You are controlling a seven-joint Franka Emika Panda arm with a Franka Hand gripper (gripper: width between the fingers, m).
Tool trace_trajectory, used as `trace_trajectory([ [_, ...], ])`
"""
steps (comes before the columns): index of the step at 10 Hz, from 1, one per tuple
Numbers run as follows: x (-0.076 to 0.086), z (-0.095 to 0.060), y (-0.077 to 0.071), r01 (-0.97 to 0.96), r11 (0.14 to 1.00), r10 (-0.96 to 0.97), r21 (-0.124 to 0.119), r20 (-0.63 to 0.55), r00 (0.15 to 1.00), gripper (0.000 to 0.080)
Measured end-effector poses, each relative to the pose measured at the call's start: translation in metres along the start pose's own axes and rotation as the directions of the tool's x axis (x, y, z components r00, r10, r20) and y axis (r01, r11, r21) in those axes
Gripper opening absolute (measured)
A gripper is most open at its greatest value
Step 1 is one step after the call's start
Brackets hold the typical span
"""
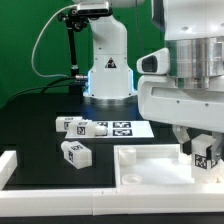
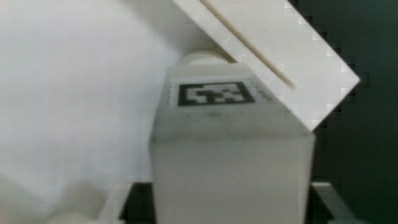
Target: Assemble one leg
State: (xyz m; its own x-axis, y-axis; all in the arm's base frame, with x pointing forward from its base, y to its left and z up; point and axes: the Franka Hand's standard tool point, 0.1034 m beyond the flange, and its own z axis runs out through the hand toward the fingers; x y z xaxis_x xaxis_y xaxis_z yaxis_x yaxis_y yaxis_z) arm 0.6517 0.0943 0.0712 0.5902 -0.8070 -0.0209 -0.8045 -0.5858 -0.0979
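My gripper (image 1: 202, 150) is shut on a leg (image 1: 204, 155), a white block with a black-and-white tag, and holds it upright at the exterior view's right corner of the large flat white panel (image 1: 150, 165). In the wrist view the leg (image 2: 222, 150) fills the space between my fingers (image 2: 326, 200), its tag facing the camera, with the panel (image 2: 71, 100) beside it. I cannot tell whether the leg's lower end touches the panel. Two more legs (image 1: 73, 125) (image 1: 76, 152) lie loose on the black table.
The marker board (image 1: 122, 127) lies behind the panel, with another white block (image 1: 99, 127) next to it. A white rail (image 1: 10, 165) runs along the table's front and the exterior view's left side. The robot base (image 1: 108, 60) stands at the back.
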Motion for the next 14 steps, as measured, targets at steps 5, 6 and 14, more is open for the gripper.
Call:
trace_trajectory([
  [5,-0.005,0.0,0.003,-0.403,0.914,0.405,-0.049,0.054,0.913,0.0288],
  [6,-0.005,0.0,0.004,-0.465,0.884,0.467,-0.055,0.051,0.883,0.0288],
  [14,-0.012,0.0,0.012,-0.922,0.387,0.92,0.0,0.075,0.385,0.0291],
])
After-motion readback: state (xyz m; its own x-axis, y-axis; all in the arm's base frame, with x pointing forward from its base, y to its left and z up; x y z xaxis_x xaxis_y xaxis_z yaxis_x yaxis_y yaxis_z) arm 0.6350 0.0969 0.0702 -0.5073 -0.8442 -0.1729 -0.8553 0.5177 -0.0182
